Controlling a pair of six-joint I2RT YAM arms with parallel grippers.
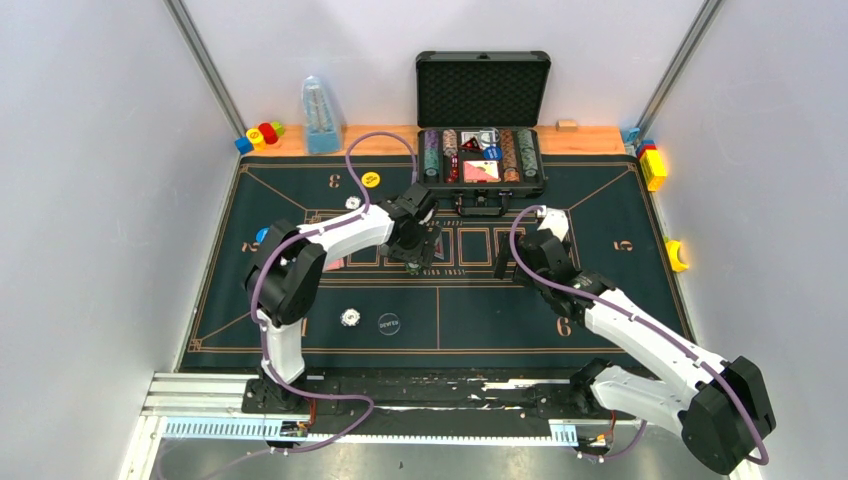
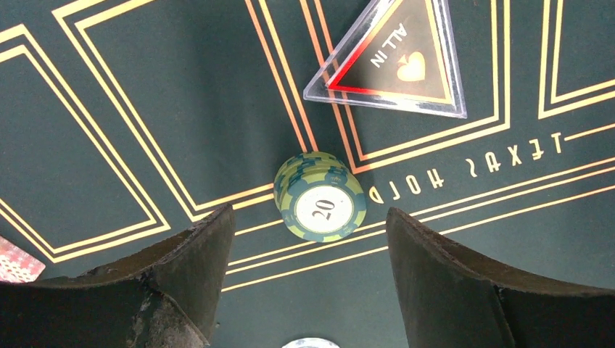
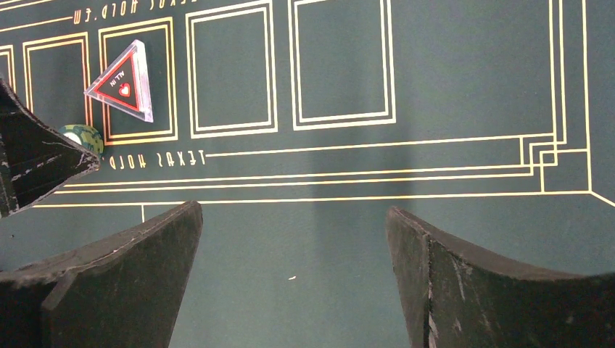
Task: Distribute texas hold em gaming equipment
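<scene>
The stack of green chips (image 2: 320, 197), its top face marked 20, stands upright near the middle of the mat (image 1: 600, 300), on the gold lines just below the row of card boxes. The left gripper (image 1: 418, 255) hangs right over it with jaws spread, 1 finger to each side and bare felt showing between each finger and the stack, so nothing is pinched. That straddle suits either picking the stack up or letting it go, and I cannot tell which. Just beyond the stack, toward the far edge, a clear triangular all-in marker (image 2: 395, 61) lies flat across a card box's border, probably kept central because it belongs to no seat.

Further out, pieces sit by the seat numbers, which reads as shares already handed out. A yellow disc (image 1: 371, 180) lies beside the 3 near the far-left corner and a blue disc (image 1: 262, 235) at the left edge. A white chip (image 1: 349, 317) and a dark round button (image 1: 389, 323) lie in the near-left part. A pink-backed card (image 2: 18, 261) lies flat close to the left arm. I see nothing beside the 5 on the right, so in my judgement that side is not yet served.

The right gripper (image 3: 294, 217) hovers low over bare felt right of centre, jaws wide and holding nothing, likely to keep clear of the other arm. The open case (image 1: 483, 100) at the far edge holds rows of chips and more cards, the supply to draw from.
</scene>
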